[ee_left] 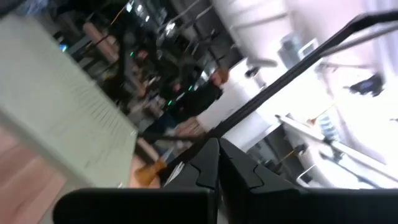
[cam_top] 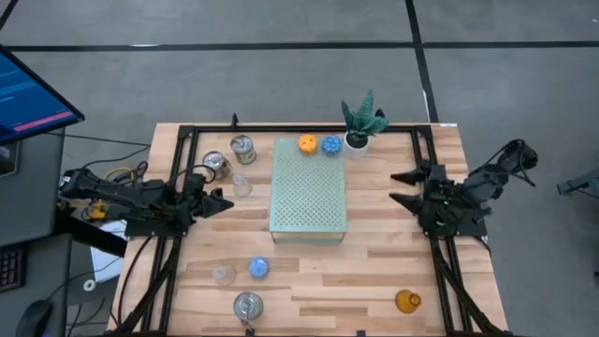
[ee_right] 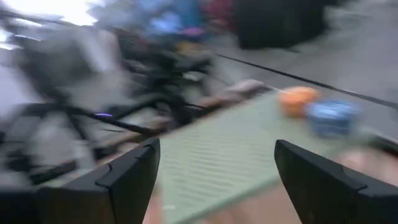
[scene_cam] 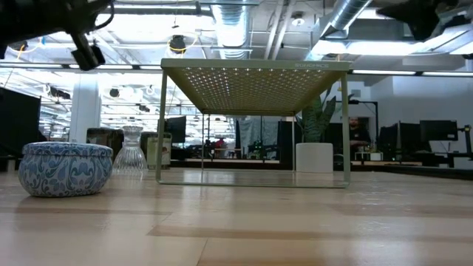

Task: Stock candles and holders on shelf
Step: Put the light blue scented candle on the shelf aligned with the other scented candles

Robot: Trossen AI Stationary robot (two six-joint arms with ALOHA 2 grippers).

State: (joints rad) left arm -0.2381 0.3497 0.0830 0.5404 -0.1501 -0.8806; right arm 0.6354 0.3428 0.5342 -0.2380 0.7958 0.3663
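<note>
The mint-green shelf stands on thin legs at the table's middle. An orange candle and a blue candle sit on its far edge and also show in the right wrist view. Another blue candle rests on the table near the front, beside a clear cup. Two silver tins and a clear cup stand left of the shelf. A third tin and the amber cup stand at the near edge. My left gripper is shut and empty left of the shelf. My right gripper is open and empty right of it.
A green plant in a white pot stands at the shelf's far right corner. Black frame rails run along the table's left, far and right sides. A monitor stands off the table's left. Bare wood lies between the shelf and the near edge.
</note>
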